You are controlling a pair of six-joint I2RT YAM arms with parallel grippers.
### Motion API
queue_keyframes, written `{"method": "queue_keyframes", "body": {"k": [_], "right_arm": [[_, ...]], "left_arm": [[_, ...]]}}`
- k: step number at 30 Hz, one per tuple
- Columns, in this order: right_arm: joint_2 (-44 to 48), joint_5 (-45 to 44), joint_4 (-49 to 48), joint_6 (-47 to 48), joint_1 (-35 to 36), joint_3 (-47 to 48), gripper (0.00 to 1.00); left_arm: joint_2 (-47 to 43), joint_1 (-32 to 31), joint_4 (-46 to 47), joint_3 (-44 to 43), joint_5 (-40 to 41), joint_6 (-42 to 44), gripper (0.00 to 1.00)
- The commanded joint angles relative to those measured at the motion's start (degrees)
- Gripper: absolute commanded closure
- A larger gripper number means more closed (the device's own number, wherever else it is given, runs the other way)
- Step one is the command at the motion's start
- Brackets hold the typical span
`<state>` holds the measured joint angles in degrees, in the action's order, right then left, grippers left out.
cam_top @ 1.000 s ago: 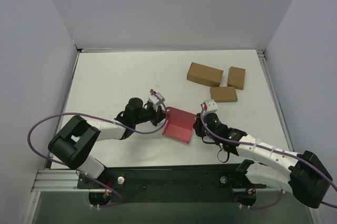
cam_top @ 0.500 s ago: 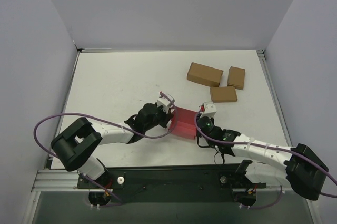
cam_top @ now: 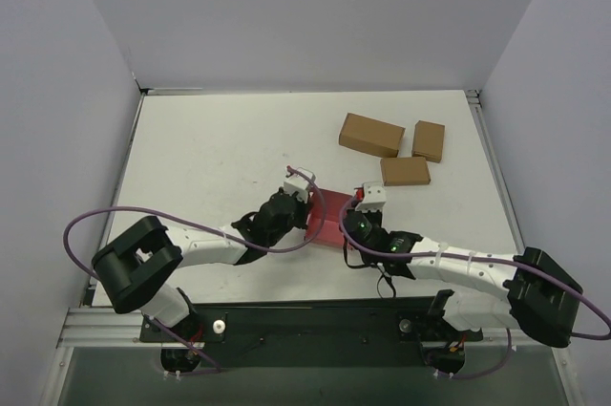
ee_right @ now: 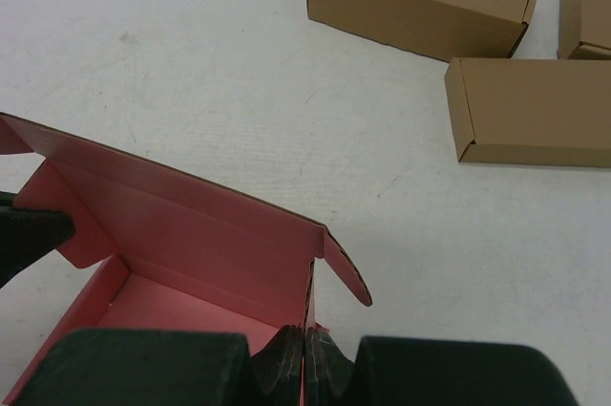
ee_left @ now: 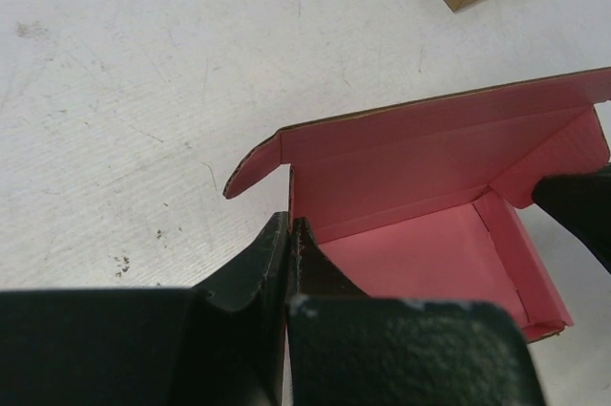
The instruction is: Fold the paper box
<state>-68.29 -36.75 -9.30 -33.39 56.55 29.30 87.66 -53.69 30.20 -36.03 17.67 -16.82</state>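
Paper box (cam_top: 327,218) sits half-folded between the left hand (ee_left: 289,234) and right hand (ee_right: 306,337), each clenched on an end wall.

Your left arm (cam_top: 205,245) and right arm (cam_top: 458,267) stretch low and inward, wrists facing each other. Your left tool (ee_left: 289,226) is pinched tight on the left wall of the box (ee_left: 420,253). Your right tool (ee_right: 305,337) is clamped likewise on the opposite wall.
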Motion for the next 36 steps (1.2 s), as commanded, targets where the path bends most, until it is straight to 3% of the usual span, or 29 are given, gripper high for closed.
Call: {"method": "queue_keyframes", "body": {"k": [1, 9, 17, 36], "right_arm": [[-2.0, -2.4, -9.3, -1.8, 1.5, 4.7, 1.00], [-6.2, -4.1, -19.4, 0.2, 1.7, 2.8, 1.00], [-7.2, -2.9, -21.5, -0.1, 2.0, 0.0, 1.00], [-6.8, -9.9, -7.4, -11.1, 8.0, -1.2, 1.00]], "left_arm": [[-1.8, -1.8, 5.8, -3.1, -0.3, -2.2, 1.00], [0.0, -1.9, 13.5, 0.4, 2.3, -2.5, 1.00], [1.5, -3.0, 21.7, 5.7, 1.8, -3.7, 1.00], [2.8, -9.4, 25.5, 11.3, 10.6, -6.1, 1.00]]}}
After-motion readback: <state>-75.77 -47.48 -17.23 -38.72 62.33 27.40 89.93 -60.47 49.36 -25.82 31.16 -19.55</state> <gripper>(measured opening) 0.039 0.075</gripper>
